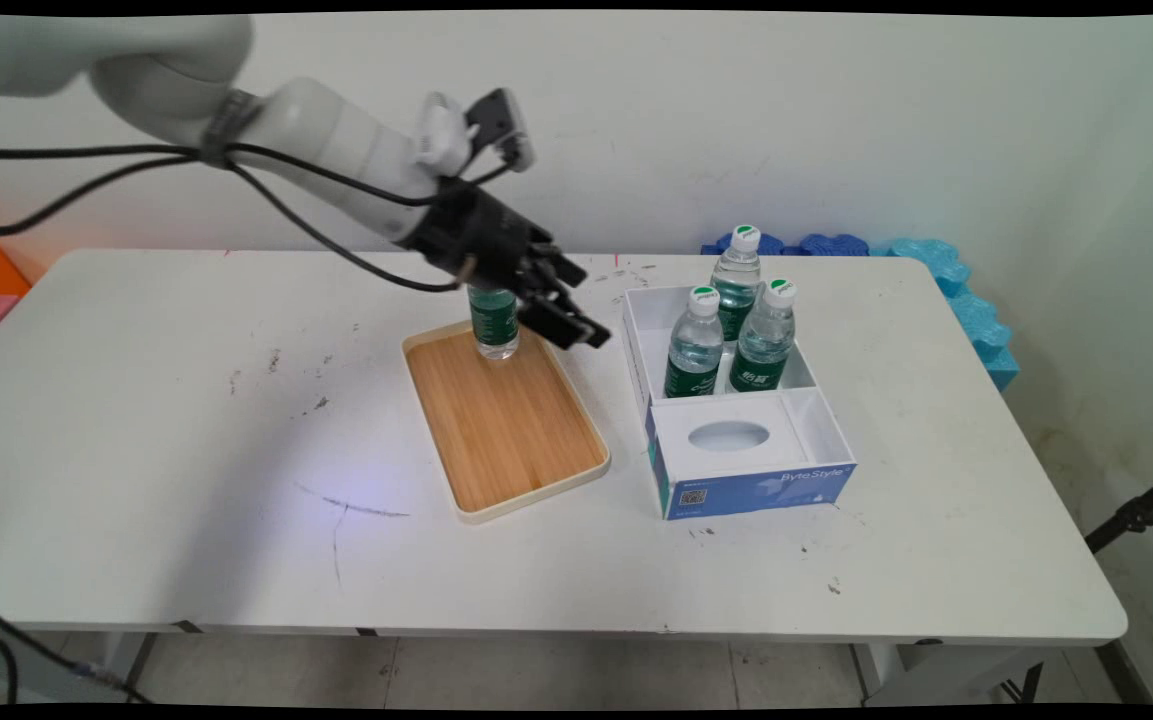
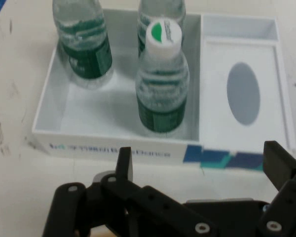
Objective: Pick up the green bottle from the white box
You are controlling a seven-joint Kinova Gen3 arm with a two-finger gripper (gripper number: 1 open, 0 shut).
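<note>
The black hand (image 1: 576, 318) hangs in the air over the far right side of a wooden tray (image 1: 506, 425). It points down and to the right, toward a white box (image 1: 736, 470). Its 2 fingers (image 2: 124, 163) are spread apart and hold nothing.

The tray lies flat in the middle of the white tabletop (image 1: 186, 450). It has a pale rim and a brown wood floor. 1 water bottle (image 1: 494, 320) stands upright at the tray's far end. It has a green label. The arm hides its top. The hand is just to the right of this bottle and is not touching it.

The white box sits just to the right of the tray, with a small gap between them. Its near side is blue with some writing. The far part of the box is an open space, and 3 water bottles (image 1: 696, 345) stand upright in it, close together. Each has a white cap with a green mark and a green label. The near part of the box has a white cover with an oval hole (image 1: 728, 436) in it.

In the hand view, the box lies right ahead of the fingers, and 1 of its bottles (image 2: 163, 84) stands nearest.

Blue foam pieces (image 1: 946, 275) lie along the far right edge of the tabletop, by the wall.
</note>
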